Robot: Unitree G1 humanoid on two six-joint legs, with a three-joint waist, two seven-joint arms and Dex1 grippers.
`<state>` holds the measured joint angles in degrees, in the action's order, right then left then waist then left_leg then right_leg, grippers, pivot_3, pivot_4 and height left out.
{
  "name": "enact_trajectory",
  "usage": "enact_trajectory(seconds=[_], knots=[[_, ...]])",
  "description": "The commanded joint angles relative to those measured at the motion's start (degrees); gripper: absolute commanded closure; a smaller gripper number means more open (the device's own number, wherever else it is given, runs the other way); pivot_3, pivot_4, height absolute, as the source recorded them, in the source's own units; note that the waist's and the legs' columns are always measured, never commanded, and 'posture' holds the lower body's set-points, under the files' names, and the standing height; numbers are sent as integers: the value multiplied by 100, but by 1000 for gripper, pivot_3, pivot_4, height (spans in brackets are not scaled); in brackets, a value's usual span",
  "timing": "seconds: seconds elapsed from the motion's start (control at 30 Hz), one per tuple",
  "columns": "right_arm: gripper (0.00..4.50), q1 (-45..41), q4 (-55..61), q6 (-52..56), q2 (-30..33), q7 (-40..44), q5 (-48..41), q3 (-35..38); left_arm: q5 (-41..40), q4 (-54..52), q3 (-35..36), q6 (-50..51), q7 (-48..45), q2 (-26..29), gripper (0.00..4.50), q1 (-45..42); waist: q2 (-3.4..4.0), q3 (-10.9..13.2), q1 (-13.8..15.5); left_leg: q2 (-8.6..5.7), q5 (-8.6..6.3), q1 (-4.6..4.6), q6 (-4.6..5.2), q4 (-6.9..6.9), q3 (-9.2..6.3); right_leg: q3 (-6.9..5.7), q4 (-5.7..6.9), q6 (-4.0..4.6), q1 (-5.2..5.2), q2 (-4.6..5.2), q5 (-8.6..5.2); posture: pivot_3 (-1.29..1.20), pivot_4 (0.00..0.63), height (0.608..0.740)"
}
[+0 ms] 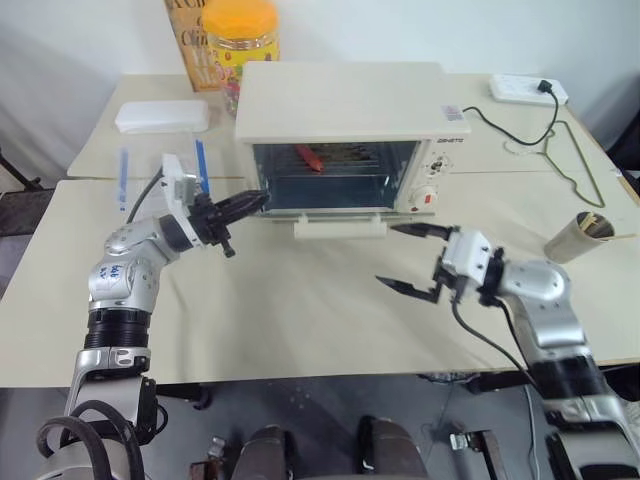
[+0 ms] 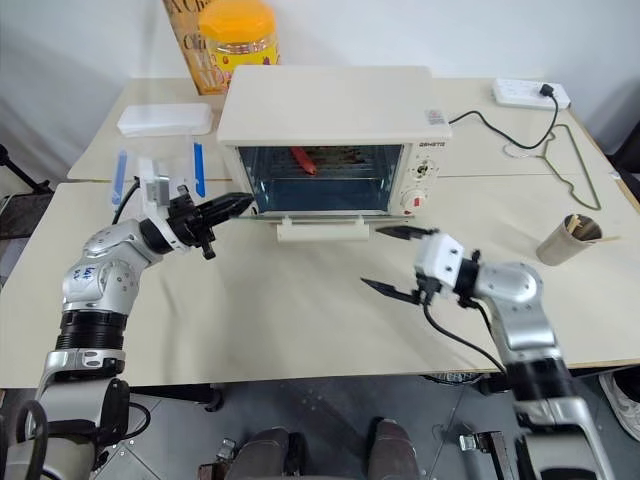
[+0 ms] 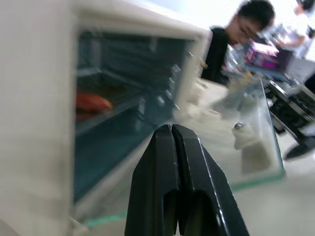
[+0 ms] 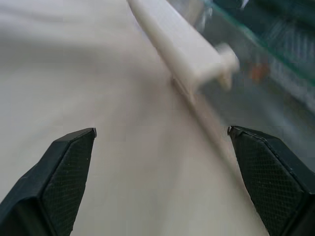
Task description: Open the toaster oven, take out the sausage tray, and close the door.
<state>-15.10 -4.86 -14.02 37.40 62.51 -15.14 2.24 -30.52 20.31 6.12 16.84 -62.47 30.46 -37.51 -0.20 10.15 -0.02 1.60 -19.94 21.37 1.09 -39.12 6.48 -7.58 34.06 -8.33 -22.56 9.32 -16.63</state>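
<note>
The cream-white toaster oven [image 1: 340, 100] stands at the middle of the table. Its glass door [image 3: 246, 128] is only partly lowered, with the bar handle [image 1: 340, 229] at the front. Inside, the sausage tray [image 1: 335, 160] rests on the rack with a red sausage [image 1: 308, 157] on it. My left gripper [image 1: 255, 202] is shut with nothing between its fingers, its tip at the left front corner of the oven opening. Just right of the handle and slightly nearer than it, my right gripper [image 1: 386, 254] hangs wide open above the table.
A clear plastic box with blue clips [image 1: 160, 165] and a white lid [image 1: 160, 117] sit left of the oven. An orange-lidded jar [image 1: 240, 35] stands behind. A power strip [image 1: 528, 90], wire hanger [image 1: 570, 160] and paper cup of sticks [image 1: 578, 235] lie right. A person [image 3: 236, 34] shows beyond.
</note>
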Motion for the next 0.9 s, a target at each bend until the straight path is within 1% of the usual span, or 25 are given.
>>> enact_trajectory(seconds=[0.03,0.17,0.3,0.43,0.53,0.63,0.7,0.73,0.77,0.83,0.9], knots=[[0,781,692,160,482,-164,-24,595,86,-304,-138,11,-195,-7,4461,156,-1,1,12,0,0,0,0,-2,4,2,-3,0,0,0,0,0,150,740],[0,1263,1290,640,628,-570,-262,1097,310,-410,-242,-189,-125,-74,4461,388,-7,4,-17,3,2,-4,1,-15,10,12,7,4,2,0,3,0,150,740],[0,1093,1583,679,551,-1008,-134,1254,517,-645,-344,-373,-54,-116,4461,820,-4,2,-35,8,2,-24,0,-7,25,31,15,5,-1,-2,3,0,150,740],[0,591,1876,1528,416,-1570,225,741,576,-756,-430,-405,-169,-76,4461,1064,-5,3,-7,8,1,-18,1,-10,25,30,14,5,-4,-2,3,0,150,740],[0,336,1998,1745,328,-1811,391,532,596,-772,-404,-473,-130,-84,4461,1121,-5,3,74,7,1,-8,1,-14,17,21,13,5,-4,1,3,0,150,740],[0,-391,2067,2019,-88,-2176,814,-148,567,-880,-247,-645,34,-143,4461,1308,-4,3,59,5,0,-7,3,-14,22,23,10,5,-5,3,3,0,150,740],[0,-1093,1546,1819,-528,-2636,1592,-760,327,-1160,-30,-650,177,-255,4461,1507,-4,2,-60,8,0,-9,3,-14,21,23,14,6,-6,1,3,0,150,740],[0,-1378,1238,1946,-587,-2913,2156,-1035,80,-1383,70,-492,140,-296,4461,1615,-4,2,-73,11,1,-10,1,-12,23,26,20,8,-13,-1,2,0,150,740],[0,-1610,949,2067,-649,-3061,2540,-1267,10,-1528,180,-607,190,-361,4286,1670,-4,2,-110,10,2,-7,0,-12,22,23,25,10,-14,0,1,0,150,740],[0,-1813,668,2196,-692,-3168,2864,-1488,-17,-1669,286,-759,270,-425,3889,1717,-5,2,-77,11,2,-2,-1,-11,15,17,33,11,-20,4,0,0,150,740],[0,-2167,340,1929,-1043,-3740,3075,-1525,-136,-1947,416,-625,445,-426,3264,1837,-5,2,-73,8,1,3,0,-11,0,5,36,11,-20,6,0,0,150,740]])
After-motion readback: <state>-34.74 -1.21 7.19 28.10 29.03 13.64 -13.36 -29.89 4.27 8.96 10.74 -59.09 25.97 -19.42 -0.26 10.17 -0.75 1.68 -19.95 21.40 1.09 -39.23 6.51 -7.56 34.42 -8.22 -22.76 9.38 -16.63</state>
